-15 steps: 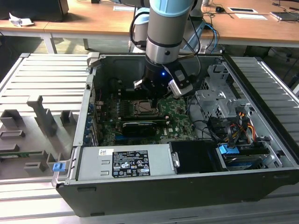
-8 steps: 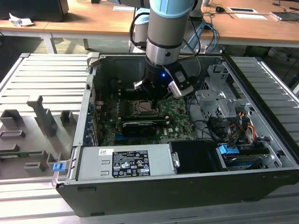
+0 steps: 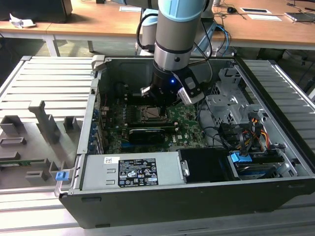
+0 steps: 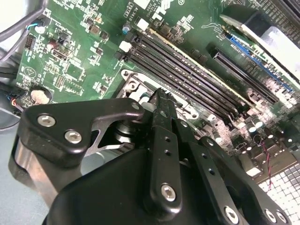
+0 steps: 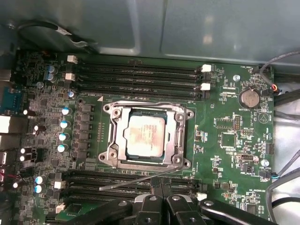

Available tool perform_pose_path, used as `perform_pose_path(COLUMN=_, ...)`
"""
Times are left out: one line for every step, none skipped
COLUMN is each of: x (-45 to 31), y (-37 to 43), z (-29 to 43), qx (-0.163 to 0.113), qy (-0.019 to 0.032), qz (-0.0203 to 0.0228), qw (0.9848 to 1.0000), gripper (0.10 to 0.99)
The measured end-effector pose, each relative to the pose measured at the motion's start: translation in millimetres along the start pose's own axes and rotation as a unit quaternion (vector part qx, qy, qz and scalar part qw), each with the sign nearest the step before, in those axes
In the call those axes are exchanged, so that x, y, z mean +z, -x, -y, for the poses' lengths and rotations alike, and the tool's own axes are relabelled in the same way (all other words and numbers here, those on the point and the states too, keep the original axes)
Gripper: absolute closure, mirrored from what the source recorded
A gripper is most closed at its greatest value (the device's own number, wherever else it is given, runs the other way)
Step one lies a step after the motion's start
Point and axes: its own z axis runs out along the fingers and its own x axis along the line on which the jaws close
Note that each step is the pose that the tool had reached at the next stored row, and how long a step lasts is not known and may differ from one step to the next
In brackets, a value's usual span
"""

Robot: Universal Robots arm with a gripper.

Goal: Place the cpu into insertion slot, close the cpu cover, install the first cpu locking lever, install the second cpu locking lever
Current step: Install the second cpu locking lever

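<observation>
Open computer case (image 3: 197, 196) on a ribbed bench (image 3: 44, 78), cpu (image 5: 146, 136) seated in the insertion slot (image 5: 115, 161) under the closed cpu cover (image 5: 179, 136), pincer (image 5: 157, 185) shut empty beside the slot, its tips partly cut off, one thin lever (image 5: 136, 182) swung out beside the slot.

exterior: high, oblique, far | both wrist views: close over insertion slot (image 5: 145, 136)

Your arm (image 3: 173, 34) shows pale blue and silver-grey sleeves above a black wrist. A small blue light glows there. Silver screws dot your gripper (image 4: 161, 101)'s black links.
</observation>
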Motion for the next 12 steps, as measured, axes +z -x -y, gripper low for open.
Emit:
perform_pose_path(x=-0.1, y=-0.6, z=1.5, qx=0.0, qy=0.0029, qz=0.0003, qw=1.0, gripper=0.98)
perform_pose_path(x=-0.1, y=-1.7, z=2.1, qx=0.0, qy=0.0038, qz=0.0003, qw=1.0, gripper=0.98)
perform_pose_path(x=0.2, y=-3.1, z=2.1, qx=0.0, qy=0.0042, qz=0.0004, qw=1.0, gripper=0.98)
perform_pose_path(x=0.3, y=-3.4, z=2.1, qx=0.0, qy=0.0042, qz=0.0004, qw=1.0, gripper=0.98)
perform_pose_path(x=0.4, y=-3.9, z=2.1, qx=0.0, qy=0.0042, qz=0.0003, qw=1.0, gripper=0.98)
perform_pose_path(x=0.5, y=-4.5, z=2.1, qx=0.0, qy=0.0042, qz=0.0003, qw=1.0, gripper=0.98)
perform_pose_path(x=0.6, y=-4.9, z=2.1, qx=0.0, qy=0.0042, qz=0.0003, qw=1.0, gripper=0.98)
perform_pose_path(x=0.6, y=-5.1, z=2.1, qx=0.0, qy=0.0043, qz=0.0003, qw=1.0, gripper=0.98)
perform_pose_path(x=0.8, y=-5.2, z=2.1, qx=0.0, qy=0.0045, qz=0.0003, qw=1.0, gripper=0.98)
perform_pose_path(x=0.9, y=-5.4, z=2.1, qx=0.0, qy=0.0046, qz=0.0004, qw=1.0, gripper=0.98)
perform_pose_path(x=0.9, y=-5.7, z=2.0, qx=0.0, qy=0.0046, qz=0.0004, qw=1.0, gripper=0.98)
perform_pose_path(x=1.0, y=-6.0, z=2.0, qx=0.0, qy=0.0046, qz=0.0004, qw=1.0, gripper=0.98)
